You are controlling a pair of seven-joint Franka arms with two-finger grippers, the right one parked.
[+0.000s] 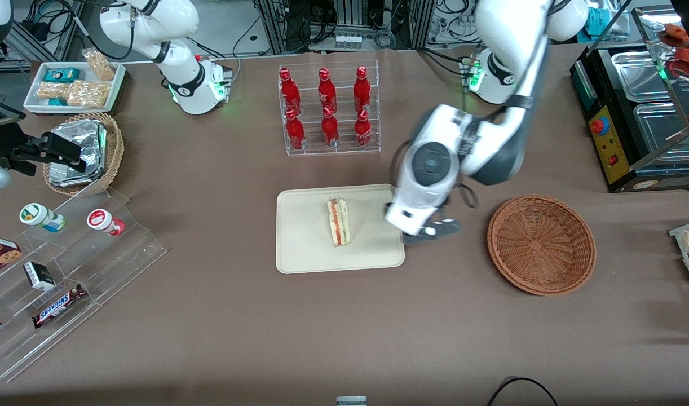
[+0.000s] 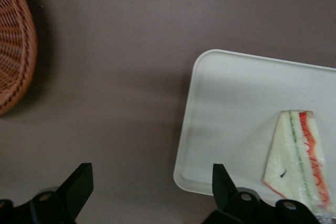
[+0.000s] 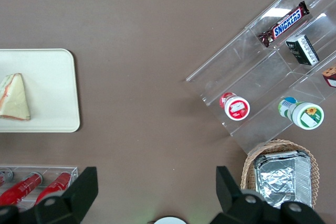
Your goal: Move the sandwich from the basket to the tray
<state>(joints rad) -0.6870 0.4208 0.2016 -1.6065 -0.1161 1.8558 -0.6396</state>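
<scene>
Claw (image 1: 434,230): left arm's black two-finger claw, spread wide, holding nothing, above the brown worktop (image 1: 220,327) between tray and basket.
Tray (image 1: 305,248): flat cream-beige rectangular tray, rounded corners, low rim.
Sandwich (image 1: 339,221): clear-wrapped triangular white-bread wedge with orange-red and green filling, lying on the tray near its middle; long axis runs from nearer the front camera to farther from it. Which end is the wedge's tip I cannot tell.
Basket (image 1: 540,245): wide shallow reddish-brown wicker round, nothing inside.
Progress: transfer appears complete; only the arm's withdrawal seems left.
</scene>
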